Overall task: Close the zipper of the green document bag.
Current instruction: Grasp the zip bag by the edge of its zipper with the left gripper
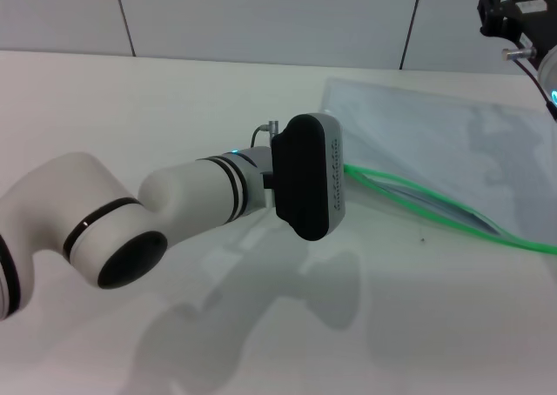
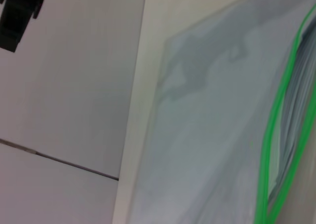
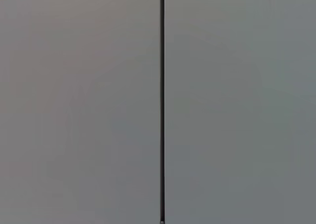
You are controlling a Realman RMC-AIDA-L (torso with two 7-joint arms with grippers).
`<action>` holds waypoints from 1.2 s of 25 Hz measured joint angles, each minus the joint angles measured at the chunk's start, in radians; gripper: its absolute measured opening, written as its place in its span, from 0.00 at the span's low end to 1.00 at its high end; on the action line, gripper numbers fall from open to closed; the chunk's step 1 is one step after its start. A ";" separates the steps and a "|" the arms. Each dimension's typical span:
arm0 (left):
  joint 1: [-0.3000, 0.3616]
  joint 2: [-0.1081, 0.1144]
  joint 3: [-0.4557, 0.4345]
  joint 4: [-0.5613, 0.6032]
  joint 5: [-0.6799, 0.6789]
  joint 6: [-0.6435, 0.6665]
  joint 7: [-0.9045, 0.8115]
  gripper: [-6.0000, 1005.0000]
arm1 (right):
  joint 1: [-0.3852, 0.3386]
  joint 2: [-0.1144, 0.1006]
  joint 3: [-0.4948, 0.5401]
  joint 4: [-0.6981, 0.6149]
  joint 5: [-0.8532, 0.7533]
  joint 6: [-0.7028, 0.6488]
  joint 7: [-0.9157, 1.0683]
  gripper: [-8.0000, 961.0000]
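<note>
Zipper point(image 1: 435, 205): bright green strip along the near edge of the green document bag point(image 1: 452, 143), its two sides parted in a long gap; no slider seen.
Left gripper point(image 1: 305, 177): held low over the table point(image 1: 174, 108), just left of the zip's left end; its black wrist block hides the fingers, so jaw state cannot be told.
Left arm: reaches in from the near left, forearm lying almost level.
Right gripper point(image 1: 513, 12): raised at the far right, above the bag's far corner; jaw state unclear.
Bag: flat on the table's right side.
Wall point(image 3: 74, 105): grey panels with a dark seam.
</note>
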 joint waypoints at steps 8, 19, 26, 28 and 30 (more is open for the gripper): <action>-0.001 0.002 -0.006 0.000 -0.016 0.001 0.000 0.29 | 0.000 0.000 -0.001 -0.004 0.000 0.011 0.000 0.36; 0.039 0.004 -0.014 0.002 -0.019 0.074 -0.015 0.11 | -0.008 -0.004 -0.014 -0.051 -0.005 0.060 0.024 0.36; 0.068 0.007 -0.015 0.025 -0.020 0.099 -0.015 0.09 | -0.071 -0.012 -0.015 -0.201 -0.009 0.137 0.021 0.36; 0.089 0.008 -0.015 0.044 -0.019 0.125 -0.013 0.09 | -0.109 -0.021 -0.015 -0.294 -0.019 0.169 0.017 0.36; 0.119 0.009 -0.016 0.071 -0.015 0.172 -0.009 0.08 | -0.117 -0.026 -0.015 -0.319 -0.021 0.182 0.017 0.36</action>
